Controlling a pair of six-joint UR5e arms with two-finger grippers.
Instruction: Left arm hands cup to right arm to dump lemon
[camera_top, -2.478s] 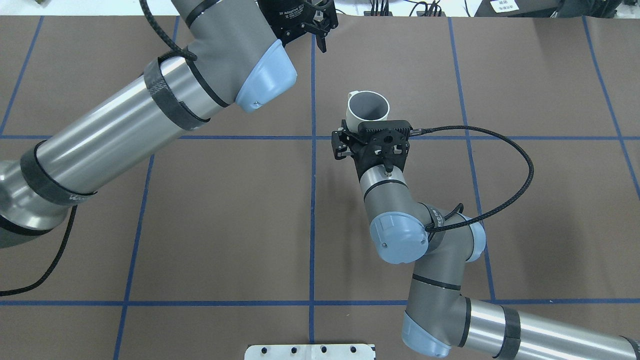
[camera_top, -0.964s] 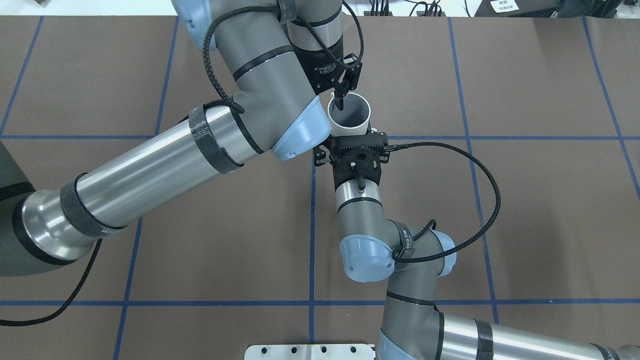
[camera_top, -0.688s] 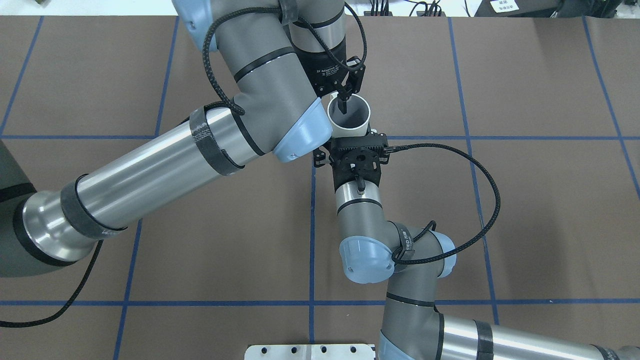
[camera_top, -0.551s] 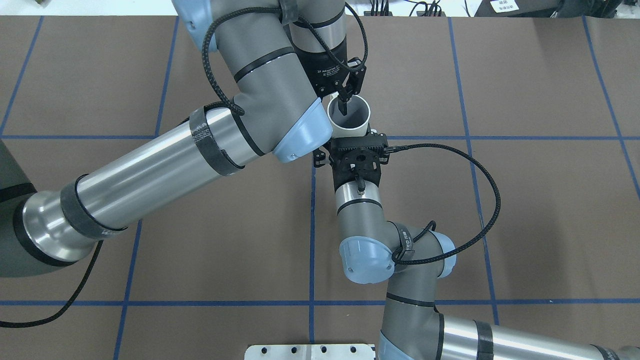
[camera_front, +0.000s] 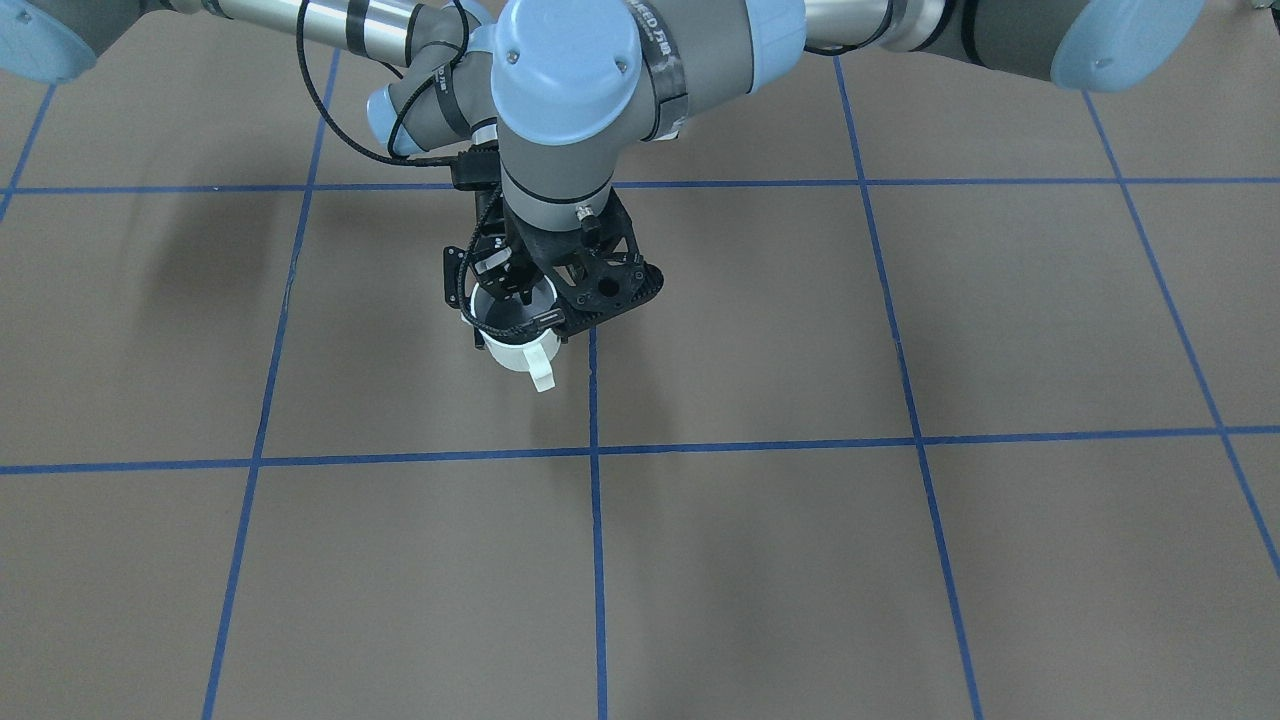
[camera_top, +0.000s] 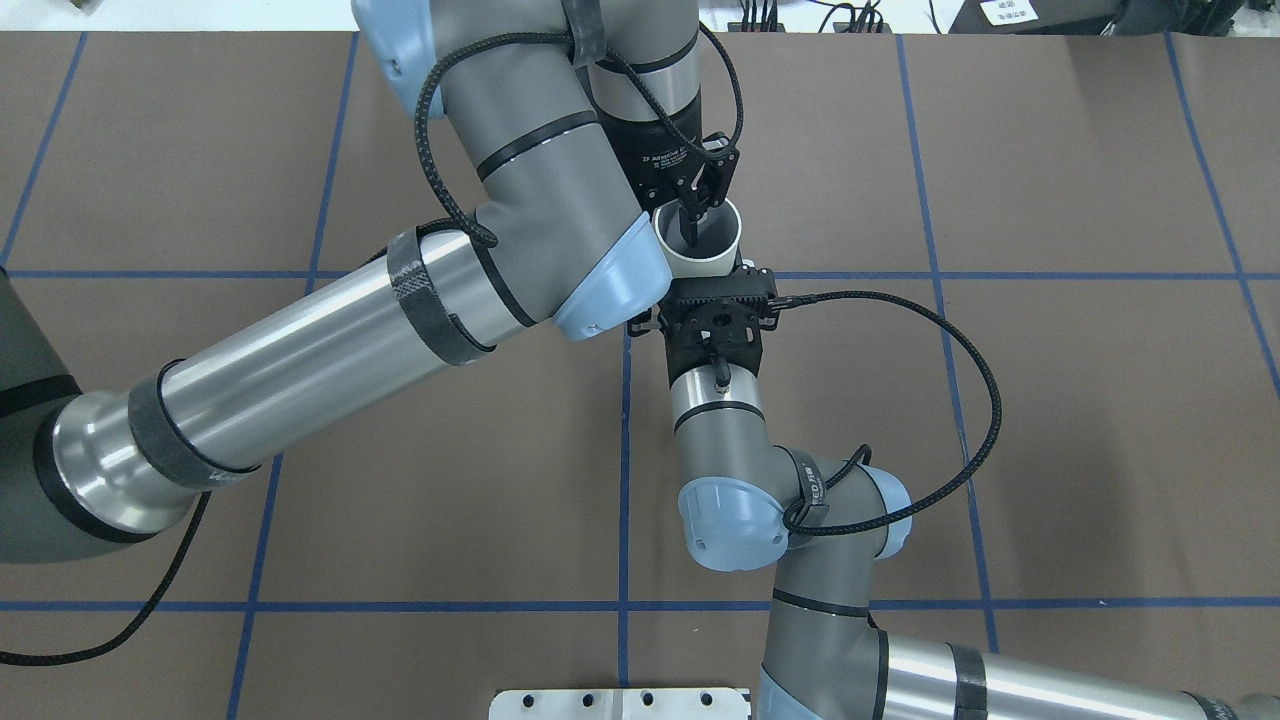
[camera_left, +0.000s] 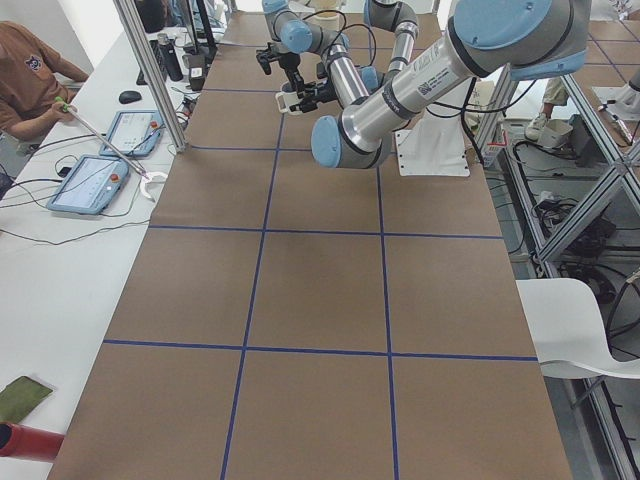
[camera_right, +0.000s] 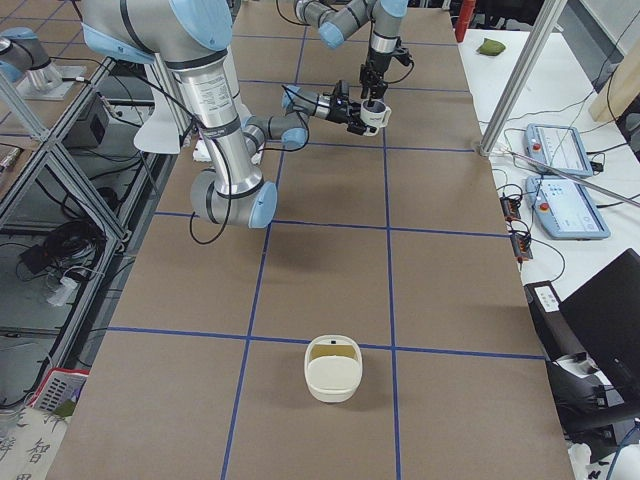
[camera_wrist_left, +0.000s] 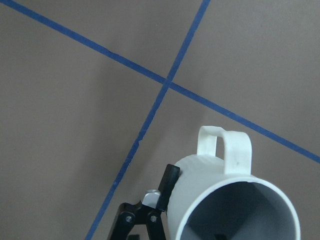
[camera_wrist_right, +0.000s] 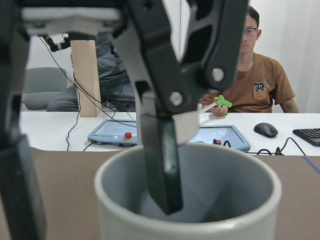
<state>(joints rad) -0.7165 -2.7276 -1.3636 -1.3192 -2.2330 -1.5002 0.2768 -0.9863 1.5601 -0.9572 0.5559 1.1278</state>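
Item under inspection: a white ceramic mug (camera_top: 700, 265) with a squared handle (camera_wrist_left: 231, 147) and a matt grey interior. It is upright, mouth up, held clear above the brown surface (camera_top: 1000, 400) gridded with blue tape. It sits well in from every edge, just beside a crossing of two tape lines. The handle faces the edge opposite the robot. The rim is round and even; the outer wall is plain white where visible.

The right arm (camera_top: 715, 430) reaches in level from the robot's side. Its jaws are clamped on the mug's body. One finger (camera_wrist_left: 170, 181) lies flat against the outer wall; the other is hidden by the mug.

The left arm (camera_top: 540, 180) hangs straight down over the mug's mouth. One finger (camera_wrist_right: 161, 165) reaches inside, below the rim. The second finger's place against the wall is unclear, but these jaws are not gripping.

A cream rounded-square container (camera_right: 332, 375) stands well apart, toward the surface's end at the robot's right.
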